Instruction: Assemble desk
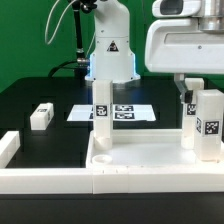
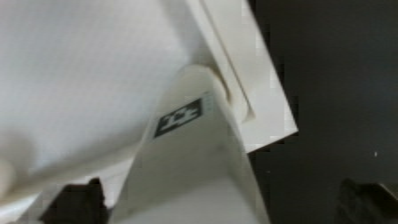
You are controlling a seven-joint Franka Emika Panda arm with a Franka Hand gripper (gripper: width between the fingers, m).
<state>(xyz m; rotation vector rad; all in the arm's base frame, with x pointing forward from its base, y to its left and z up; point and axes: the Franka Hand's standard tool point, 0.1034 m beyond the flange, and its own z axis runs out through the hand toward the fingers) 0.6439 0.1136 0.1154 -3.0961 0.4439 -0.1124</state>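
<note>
White leg [image 2: 185, 150] seemingly beneath end effector [image 2: 217, 206].

The wrist [image 1: 186, 45] hangs low, its end effector [image 1: 194, 95] seemingly pointing down, fingers [image 2: 71, 205] spread wide apart.

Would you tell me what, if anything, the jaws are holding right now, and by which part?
Nothing is held: the jaws stand open, straddling the tagged leg without gripping it.

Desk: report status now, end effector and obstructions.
End effector open, astride one upright leg, no grip. Three legs stand on desk panel; fourth leg lies loose on table. No obstruction seen.
</note>
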